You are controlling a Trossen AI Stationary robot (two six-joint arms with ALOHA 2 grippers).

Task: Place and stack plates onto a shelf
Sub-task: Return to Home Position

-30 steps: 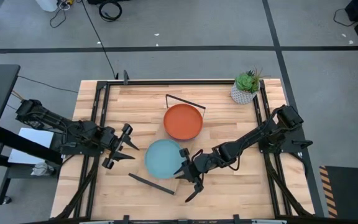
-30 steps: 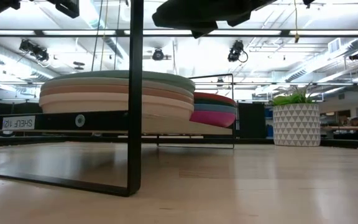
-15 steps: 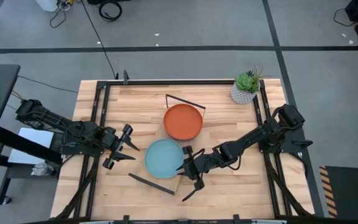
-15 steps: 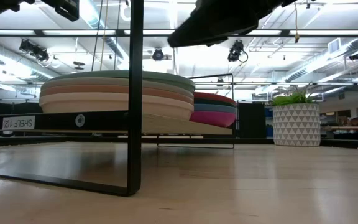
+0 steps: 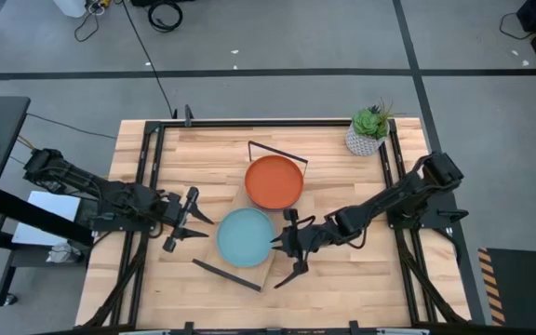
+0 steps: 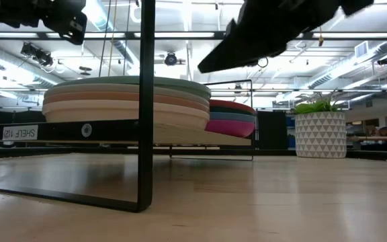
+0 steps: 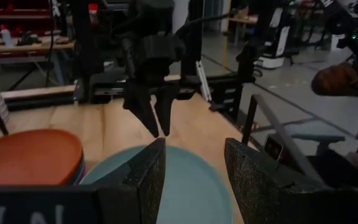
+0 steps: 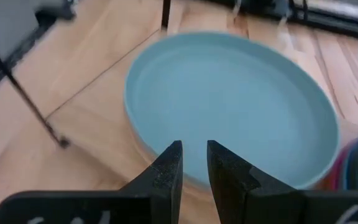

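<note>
Two stacks of plates rest on the shelf (image 5: pixel 264 271), a light-wood plank with black end brackets lying aslant mid-table. A light blue plate (image 5: pixel 243 236) (image 8: pixel 229 106) tops the near stack, an orange plate (image 5: pixel 274 181) (image 7: pixel 27 155) the far one. In the low view the near stack (image 6: pixel 126 101) shows cream and salmon plates below, and the far stack (image 6: pixel 231 118) shows magenta at the bottom. My right gripper (image 5: pixel 274 244) (image 8: pixel 194 146) hovers just right of the light blue plate, fingers a narrow gap apart. My left gripper (image 5: pixel 205 221) (image 7: pixel 194 146) is open, left of that plate.
A white potted plant (image 5: pixel 368 130) (image 6: pixel 320 128) stands at the table's far right corner. The shelf's black brackets (image 5: pixel 225 274) (image 6: pixel 146 101) rise at both ends of the plank. Bare tabletop (image 5: pixel 342 288) lies near and right of the shelf.
My right gripper has drawn back from the light blue plate toward the table's right, sinking slightly. My left gripper has sunk a little. The plates have stayed put.
</note>
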